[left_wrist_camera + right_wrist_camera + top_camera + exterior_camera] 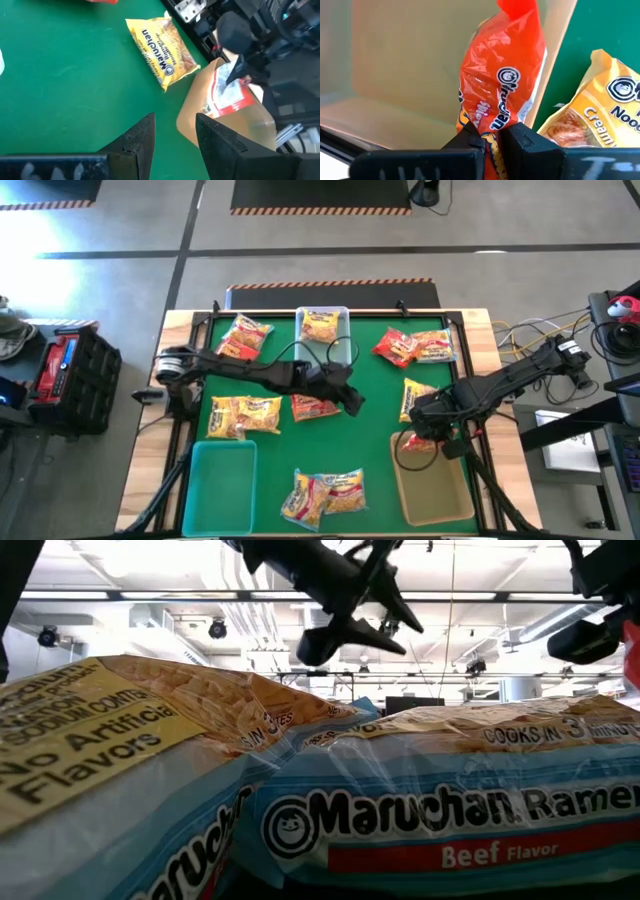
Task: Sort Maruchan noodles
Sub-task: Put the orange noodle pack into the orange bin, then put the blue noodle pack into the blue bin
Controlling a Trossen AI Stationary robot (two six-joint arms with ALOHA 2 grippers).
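Red packet (502,95) hanging lengthwise, right fingers (520,140) clamped

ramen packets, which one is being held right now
The red packet pinched in the right gripper over the tan bin; every other packet lies loose.

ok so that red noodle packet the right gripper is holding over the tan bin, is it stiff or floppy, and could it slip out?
Probably part floppy: the red packet hangs creased from the right gripper, pinched at one crinkly end. It looks light, since that edge pinch carries it over the tan bin. The glossy wrapper may be slippery, so it could slide out if swung.
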